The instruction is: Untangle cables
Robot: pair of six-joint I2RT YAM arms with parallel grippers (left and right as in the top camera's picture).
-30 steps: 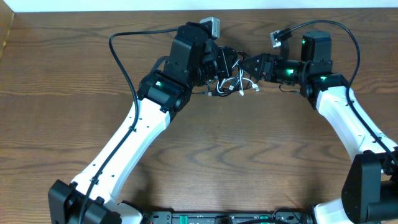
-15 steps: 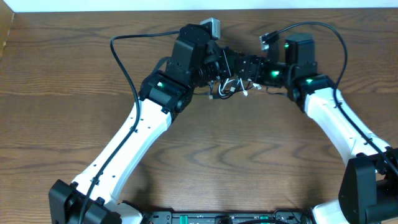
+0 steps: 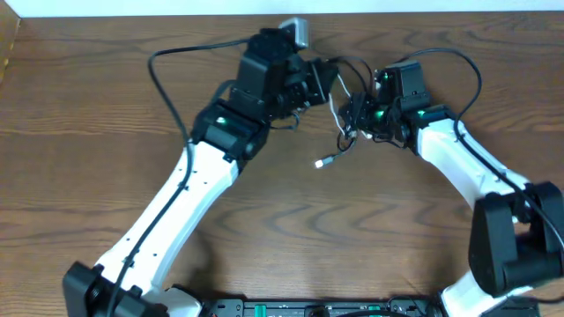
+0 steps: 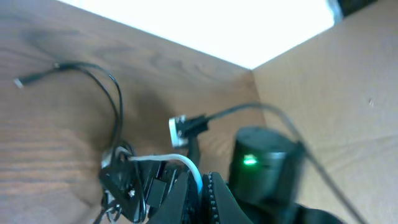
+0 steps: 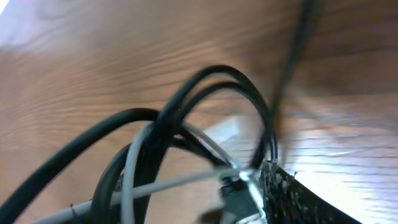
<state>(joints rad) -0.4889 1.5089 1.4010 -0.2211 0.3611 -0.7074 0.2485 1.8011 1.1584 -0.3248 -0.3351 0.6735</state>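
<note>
While L fingers (image 3: 324, 79) pinch white cable (image 4: 186, 165), black cable (image 5: 205, 81) loops by R fingers (image 5: 281, 186).

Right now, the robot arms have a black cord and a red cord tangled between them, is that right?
Almost. No cord is red. The one tangled with the black cord is a white cord. The overhead view shows it, pale against the brown wood and trailing to a small plug end. The rest is right: the two cords hang tangled together in the middle.
</note>
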